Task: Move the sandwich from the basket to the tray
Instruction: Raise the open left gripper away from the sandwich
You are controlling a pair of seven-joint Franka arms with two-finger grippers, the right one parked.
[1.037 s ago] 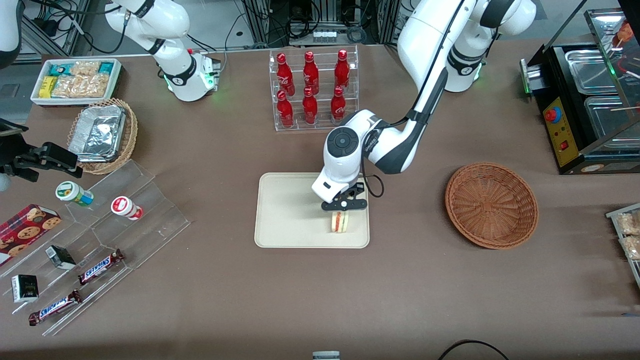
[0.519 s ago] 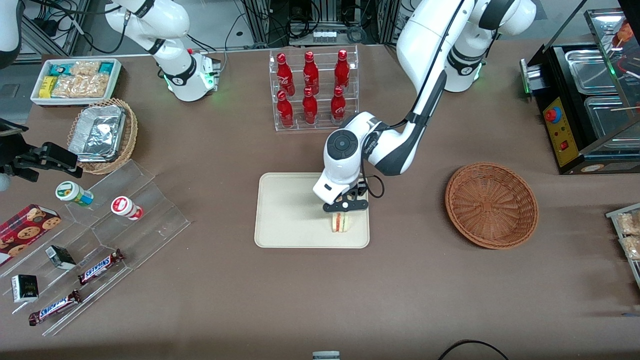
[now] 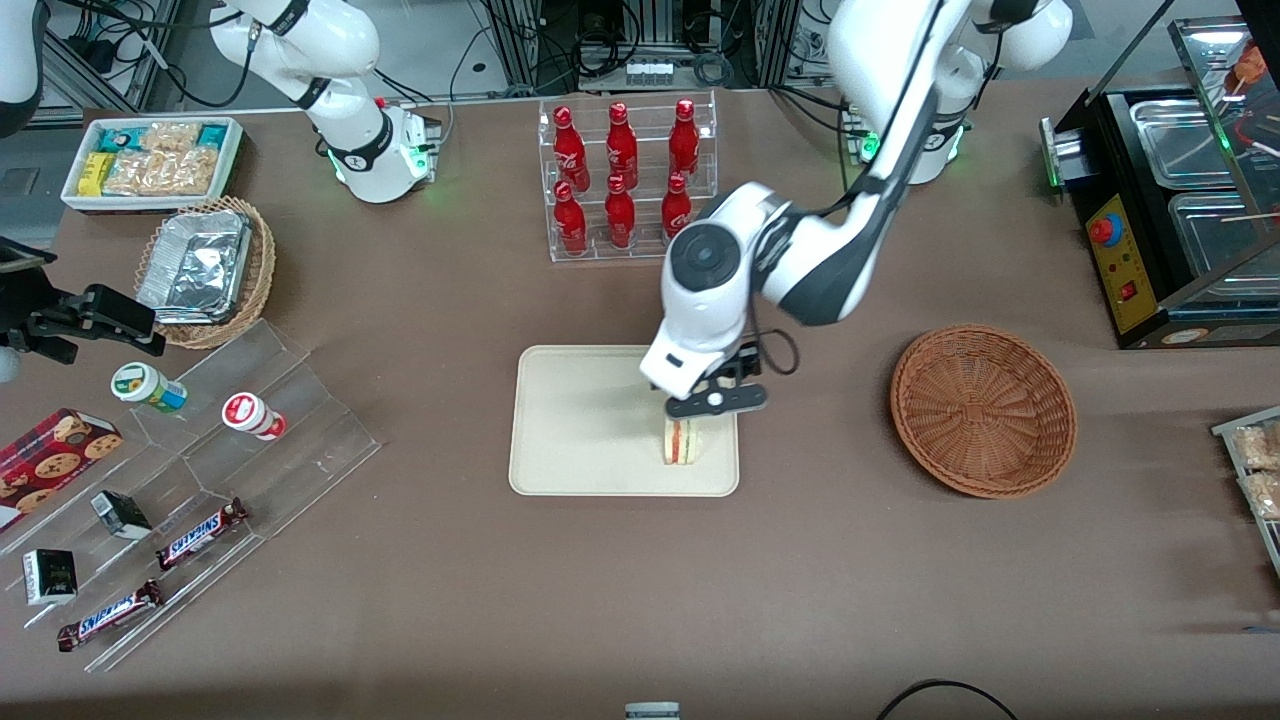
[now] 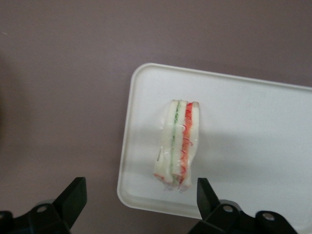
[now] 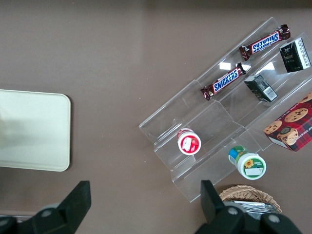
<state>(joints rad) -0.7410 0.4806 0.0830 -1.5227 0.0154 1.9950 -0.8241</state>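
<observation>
The sandwich (image 3: 683, 441) (image 4: 178, 144), a wrapped white wedge with red and green stripes, lies on the cream tray (image 3: 570, 425) (image 4: 243, 126) near the tray's corner toward the working arm's end. My left gripper (image 3: 716, 402) (image 4: 141, 195) hangs above the sandwich, open and holding nothing; its black fingers (image 4: 73, 195) stand wide apart, clear of the wrap. The reddish-brown woven basket (image 3: 983, 409) sits empty on the table toward the working arm's end.
A clear rack of red cola bottles (image 3: 625, 175) stands farther from the front camera than the tray. A clear stepped stand (image 3: 200, 480) with snack bars and cups, a tan basket of foil trays (image 3: 205, 265) and a white snack bin (image 3: 150, 160) lie toward the parked arm's end. A black food warmer (image 3: 1180, 190) stands at the working arm's end.
The left gripper has let go and risen from the sandwich, drifting a little toward the basket. The sandwich stays on the tray.
</observation>
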